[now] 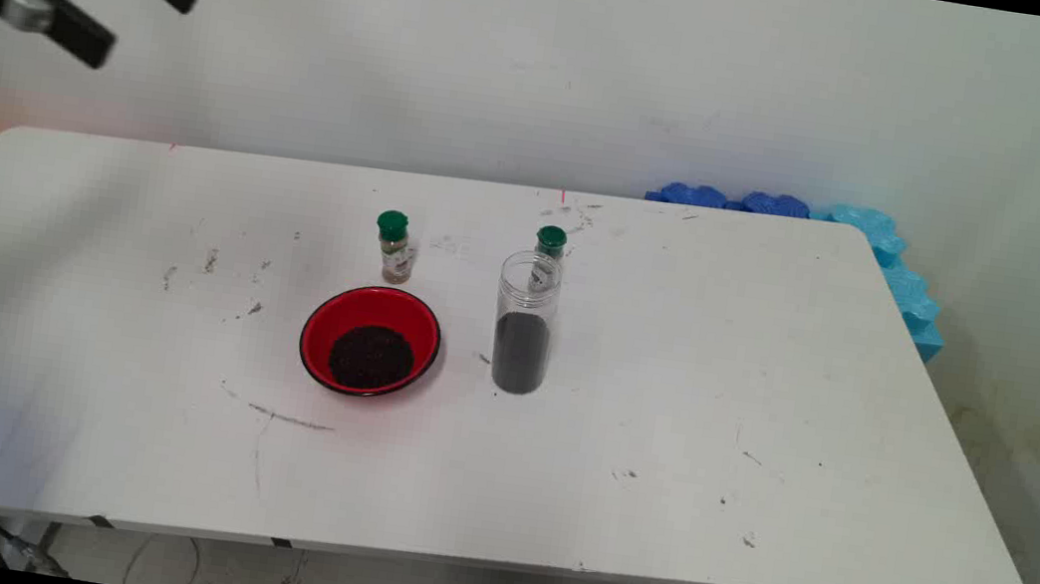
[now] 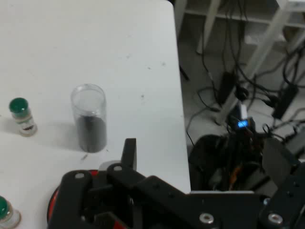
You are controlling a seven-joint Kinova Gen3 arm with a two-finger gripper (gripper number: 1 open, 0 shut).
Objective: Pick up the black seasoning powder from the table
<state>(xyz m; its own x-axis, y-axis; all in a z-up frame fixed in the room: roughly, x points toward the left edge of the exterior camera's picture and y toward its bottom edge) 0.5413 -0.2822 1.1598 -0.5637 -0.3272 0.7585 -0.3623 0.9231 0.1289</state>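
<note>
main view has the gripper (image 1: 149, 22) high at upper left, fingers spread wide and empty, far above the red bowl (image 1: 370, 341) and clear jar (image 1: 525, 323).

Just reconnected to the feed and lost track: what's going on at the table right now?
Nothing is being handled at the moment. The gripper hangs open and empty, high above the table's far left corner, well away from everything. Near the middle of the table sits a red bowl with a dark heap in it. To its right stands a clear jar, lidless and partly filled with dark stuff. Behind them stand two small green-capped bottles, one behind the bowl and one behind the jar.
</note>
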